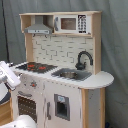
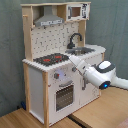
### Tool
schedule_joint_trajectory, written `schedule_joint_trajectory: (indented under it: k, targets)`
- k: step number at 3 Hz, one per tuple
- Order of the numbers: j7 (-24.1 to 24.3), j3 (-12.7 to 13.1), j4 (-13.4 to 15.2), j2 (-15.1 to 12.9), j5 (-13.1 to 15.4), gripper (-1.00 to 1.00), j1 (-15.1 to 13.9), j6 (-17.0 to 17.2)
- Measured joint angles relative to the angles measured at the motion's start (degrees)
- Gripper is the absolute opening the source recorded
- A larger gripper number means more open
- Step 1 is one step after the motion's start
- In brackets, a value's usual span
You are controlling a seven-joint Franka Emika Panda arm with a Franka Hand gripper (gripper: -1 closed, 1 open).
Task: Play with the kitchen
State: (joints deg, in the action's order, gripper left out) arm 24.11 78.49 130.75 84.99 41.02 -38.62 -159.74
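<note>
- The kitchen (image 1: 60, 75) is seen standing upright on a wooden tabletop (image 2: 15, 120) in front of a grey curtain (image 2: 112, 25) in both exterior views.
- On its worktop (image 1: 102, 79), the black hob (image 1: 36, 66) with red rings, the silver sink (image 1: 71, 75) and the black faucet (image 1: 83, 59) are seen, and nothing is seen lying on the hob.
- Above them, the grey hood (image 1: 38, 26) and a little toy microwave (image 1: 72, 23) are seen on the top shelf.
- The oven door (image 2: 64, 95) is seen shut in the second exterior view, and the small door (image 1: 62, 106) under the sink is seen shut in the first exterior view.
- No toy food or pots are seen anywhere, so nothing looks cooked, washed or moved yet.
- The white robot arm (image 2: 100, 74) is seen reaching toward the front edge of the kitchen, just under the worktop and above the oven door.
- The gripper (image 2: 72, 59) is seen right at that front edge, near the knobs (image 2: 58, 76), but whether it touches the kitchen cannot be told.
- The fingers are spread, and nothing is seen held in them.
- The play seems to be only at its start: the arm is close to the kitchen, and the knobs, doors, faucet and sink are all left to be tried.
</note>
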Motion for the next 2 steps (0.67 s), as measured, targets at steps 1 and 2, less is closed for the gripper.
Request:
schedule_joint_trajectory:
  k: [1,2]
  targets:
    - [4.94,1.68,3.26,-0.16,-0.22,1.0,1.49,-2.51]
    - [9.91,2.92,5.08,-0.51,-0.27,1.0,1.61,-5.24]
